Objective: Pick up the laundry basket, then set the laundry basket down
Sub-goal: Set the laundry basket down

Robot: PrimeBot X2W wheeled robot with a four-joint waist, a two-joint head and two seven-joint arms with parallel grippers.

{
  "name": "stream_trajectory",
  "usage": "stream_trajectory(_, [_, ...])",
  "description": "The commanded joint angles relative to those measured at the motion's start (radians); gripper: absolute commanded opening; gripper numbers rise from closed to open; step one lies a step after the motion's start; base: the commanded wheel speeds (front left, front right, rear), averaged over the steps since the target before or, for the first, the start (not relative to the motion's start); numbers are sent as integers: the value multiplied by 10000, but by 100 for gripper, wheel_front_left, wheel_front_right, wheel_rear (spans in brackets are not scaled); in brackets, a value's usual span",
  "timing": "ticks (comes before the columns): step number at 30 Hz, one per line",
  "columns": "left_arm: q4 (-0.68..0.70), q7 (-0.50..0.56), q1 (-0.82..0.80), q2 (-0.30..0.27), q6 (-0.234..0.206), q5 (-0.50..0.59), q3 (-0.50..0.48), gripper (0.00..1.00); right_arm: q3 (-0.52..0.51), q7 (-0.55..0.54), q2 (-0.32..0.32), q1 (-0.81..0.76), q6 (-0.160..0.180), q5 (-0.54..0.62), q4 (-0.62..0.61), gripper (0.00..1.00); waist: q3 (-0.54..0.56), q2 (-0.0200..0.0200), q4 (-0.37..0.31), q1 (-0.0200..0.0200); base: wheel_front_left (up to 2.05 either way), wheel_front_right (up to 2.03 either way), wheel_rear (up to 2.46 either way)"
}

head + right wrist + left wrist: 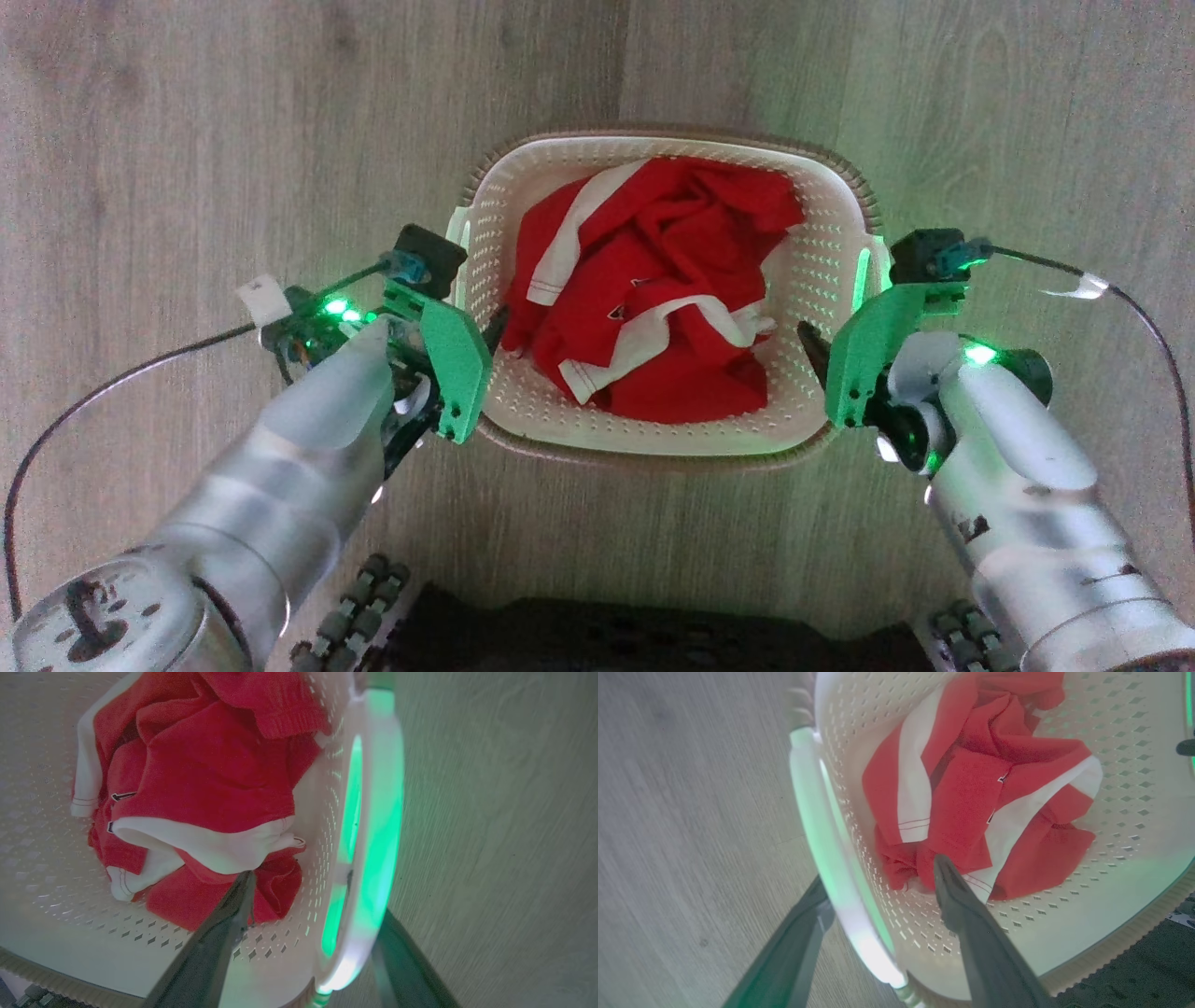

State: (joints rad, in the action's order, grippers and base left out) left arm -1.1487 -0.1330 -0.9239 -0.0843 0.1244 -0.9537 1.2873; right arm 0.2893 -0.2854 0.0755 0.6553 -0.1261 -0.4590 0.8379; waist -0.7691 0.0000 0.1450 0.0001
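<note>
- Two grippers flank the laundry basket (822,280), one at each short side; a wide, loaded basket probably lifts level only when both handles are taken together.
- The basket sits flat on the wooden floor (187,140), with a crumpled red-and-white garment (653,280) heaped in its middle.
- The left gripper (476,319) is released. In the left wrist view (880,870) its fingers stand wide apart, one outside by the left handle (822,835) and one inside the perforated wall, its tip at the garment's edge.
- The right gripper (836,336) is released too. In the right wrist view (317,896) one finger is inside the wall and one is outside the right handle (373,812), which glows green.
- Each claw straddles its handle, so closing would pinch handle and wall together.
- With both claws slack and the basket grounded, neither arm seems to bear its weight. Whether the lift is ahead or the set-down is finished cannot be told.
- The inner fingers sit close to the cloth, so a closing grip might snag it.
</note>
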Motion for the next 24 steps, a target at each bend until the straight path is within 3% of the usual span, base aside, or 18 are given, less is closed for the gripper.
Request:
stream_trajectory(1, [-7, 10, 61, -134, 63, -82, -70, 100, 279, 138, -252, -127, -46, -48, -145, 100, 58, 0, -5, -1, 0, 0, 0])
stream_trajectory(15, [-120, 95, 158, -175, 63, -217, -70, 100, 567, 204, -252, 93, -46, -32, 239, 100, 409, 0, -23, -1, 0, 0, 0])
stream_trajectory(24, [-165, -40, 72, -140, 63, -262, -70, 100, 484, -112, -252, 566, -46, 1529, 988, 100, 278, 0, 88, -1, 0, 0, 0])
